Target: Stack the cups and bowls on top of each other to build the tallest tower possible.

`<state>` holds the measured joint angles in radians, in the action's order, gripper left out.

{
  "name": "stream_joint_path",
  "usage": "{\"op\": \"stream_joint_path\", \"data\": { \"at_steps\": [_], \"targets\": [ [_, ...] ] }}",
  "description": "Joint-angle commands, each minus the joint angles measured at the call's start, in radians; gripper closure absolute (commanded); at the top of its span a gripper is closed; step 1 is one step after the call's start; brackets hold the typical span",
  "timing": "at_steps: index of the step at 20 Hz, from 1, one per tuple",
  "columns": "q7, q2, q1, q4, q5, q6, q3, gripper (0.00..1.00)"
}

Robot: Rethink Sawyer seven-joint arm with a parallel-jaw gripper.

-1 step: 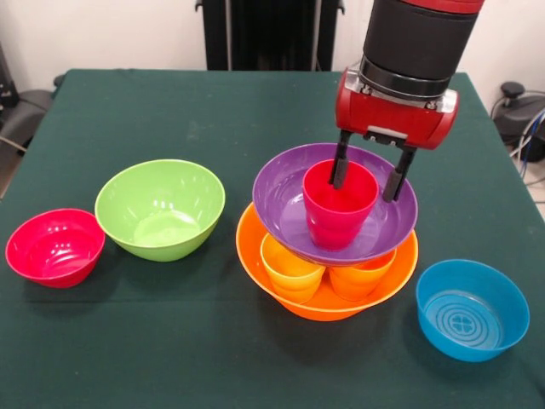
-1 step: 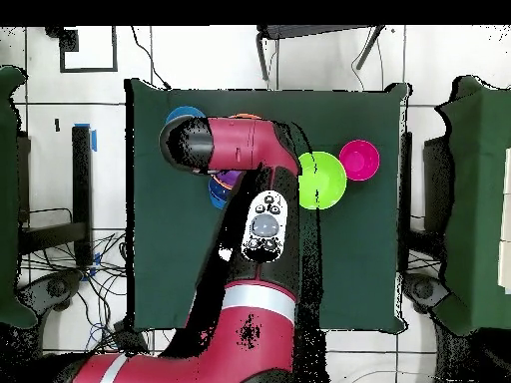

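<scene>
Light blue bowl (image 1: 472, 308): nearest, front right on the green table (image 1: 170, 341), upright, ringed base showing inside; stands apart from the tower.
Small red bowl (image 1: 55, 247): front left, upright, just beside the lime green bowl (image 1: 160, 208).
Tower base: big orange bowl (image 1: 326, 301), centre of table; two orange-yellow cups (image 1: 292, 268) upright side by side inside it.
Next tier: purple bowl (image 1: 289, 200) resting on those two cups, a little tilted.
Top: red cup (image 1: 339, 204) upright in the purple bowl.
Gripper (image 1: 369, 175): fingers spread; one dark finger inside the red cup's mouth, the other outside its rim, not pinching.
Arm (image 2: 250, 199): red and black; overhead it covers most of the tower.
</scene>
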<state>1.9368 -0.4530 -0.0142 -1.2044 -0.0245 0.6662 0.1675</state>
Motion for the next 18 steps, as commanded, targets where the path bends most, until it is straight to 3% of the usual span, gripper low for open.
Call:
{"op": "stream_joint_path", "data": {
  "at_steps": [1, 12, 18],
  "targets": [
    [0.110, 0.017, -0.008, -0.097, -0.003, -0.035, -0.085, 0.00],
    [0.101, 0.045, 0.000, -0.055, -0.009, -0.026, -0.094, 0.00],
    [0.101, 0.018, -0.009, -0.056, -0.010, 0.015, -0.082, 0.00]
  ]
}}
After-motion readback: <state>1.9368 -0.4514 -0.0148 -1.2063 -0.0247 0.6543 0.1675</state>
